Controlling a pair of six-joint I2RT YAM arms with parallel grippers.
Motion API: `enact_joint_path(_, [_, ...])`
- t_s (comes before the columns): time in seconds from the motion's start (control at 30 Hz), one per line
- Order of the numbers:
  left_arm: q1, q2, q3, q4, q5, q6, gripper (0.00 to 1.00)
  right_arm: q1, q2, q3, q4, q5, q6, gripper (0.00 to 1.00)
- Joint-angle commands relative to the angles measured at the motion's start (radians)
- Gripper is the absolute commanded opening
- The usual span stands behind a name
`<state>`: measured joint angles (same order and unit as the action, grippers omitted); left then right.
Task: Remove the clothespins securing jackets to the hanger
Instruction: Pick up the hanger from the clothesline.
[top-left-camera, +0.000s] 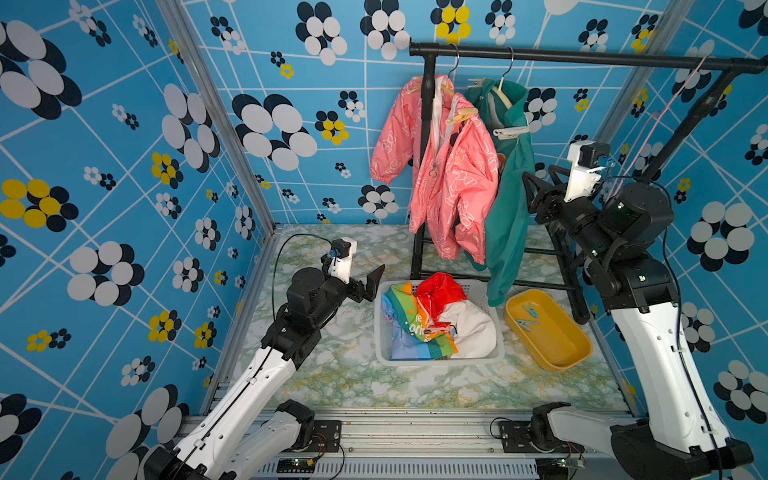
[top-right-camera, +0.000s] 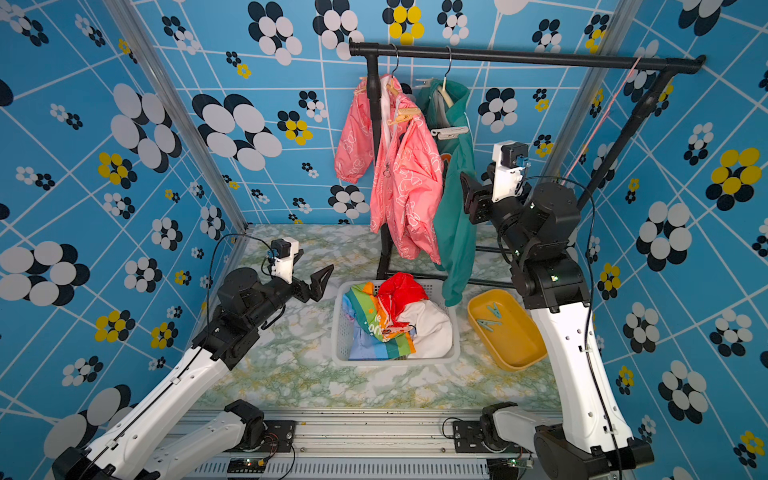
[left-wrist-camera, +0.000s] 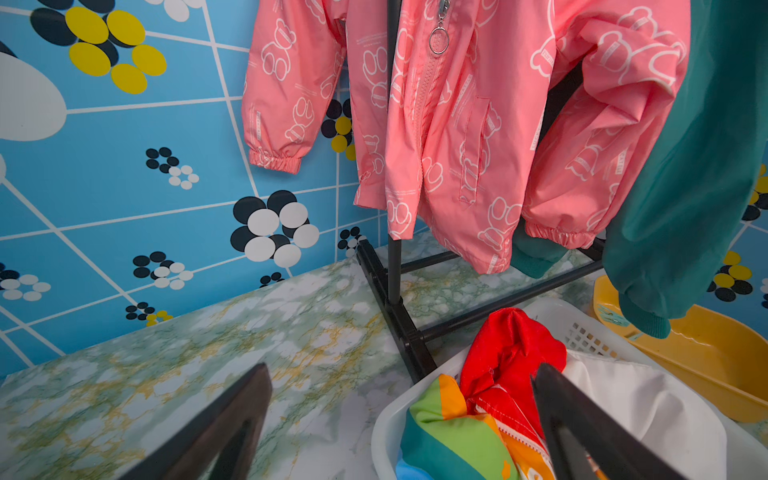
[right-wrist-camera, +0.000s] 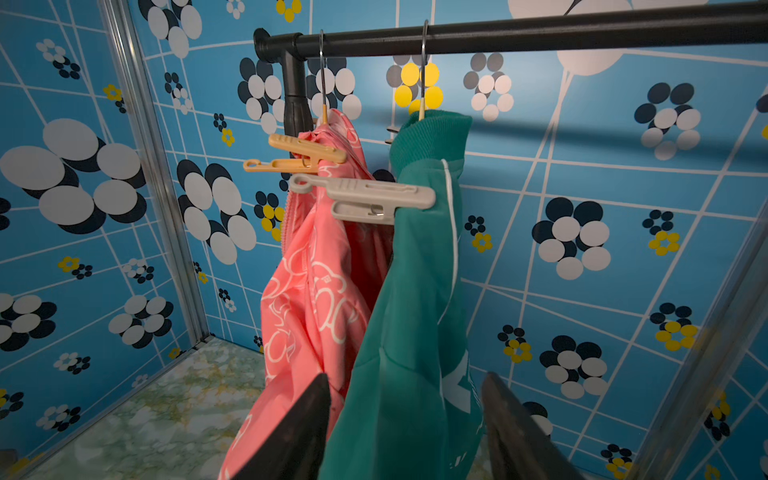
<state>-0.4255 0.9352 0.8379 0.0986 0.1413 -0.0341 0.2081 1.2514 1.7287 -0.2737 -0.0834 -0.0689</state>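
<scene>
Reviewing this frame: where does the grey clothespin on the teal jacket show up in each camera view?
Top view: grey clothespin clipped on the teal jacket, just right of the pink jacket.
Top view: clothespin upper centre, again right of the pink jacket.
Left wrist: not in it.
Right wrist: near centre, sticking out from the teal jacket.
Shared landmark: the pink jacket, visible in all four views.

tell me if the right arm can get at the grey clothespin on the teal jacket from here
Probably yes. The right gripper is open, empty and facing the grey clothespin, whose handles stick out from the teal jacket with nothing in front of them.
</scene>
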Motion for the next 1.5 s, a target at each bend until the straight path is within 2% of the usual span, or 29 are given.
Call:
enact_joint_path(0.0, [0.007,0.01,-0.018,0.012,-0.012,-0.001,0.99,0.004,0.066,0.062,-0.018,0.024,-0.023,0.6])
enact_joint_path(0.13, [0.006,0.009,-0.022,0.011,-0.012,-0.001,1.0,0.004,0.125,0.122,-0.051,0.018,-0.038,0.58])
enact_joint_path(0.2, [0.007,0.004,-0.022,0.004,-0.015,0.003,0.99,0.004,0.148,0.144,-0.052,0.039,-0.05,0.53])
enact_joint_path(0.33, [0.005,-0.011,-0.028,0.0,-0.025,0.005,1.0,0.004,0.187,0.197,-0.068,0.065,-0.063,0.33])
enact_joint_path(0.53, [0.007,-0.018,-0.033,-0.003,-0.029,0.007,1.0,0.003,0.24,0.247,-0.073,0.085,-0.087,0.17])
enact_joint_path(0.67, [0.007,-0.026,-0.033,-0.021,-0.04,0.013,0.99,0.004,0.256,0.256,-0.063,0.057,-0.107,0.0])
enact_joint_path(0.87, [0.008,-0.044,-0.039,-0.027,-0.052,0.017,0.99,0.004,0.242,0.238,-0.038,-0.017,-0.108,0.0])
enact_joint_path(1.27, [0.007,-0.034,-0.033,-0.021,-0.045,0.013,1.0,0.004,0.035,0.021,0.307,0.099,-0.038,0.0])
enact_joint_path(1.47, [0.008,-0.041,-0.03,-0.023,-0.041,0.007,0.99,0.004,-0.037,0.016,0.311,0.123,-0.073,0.0])
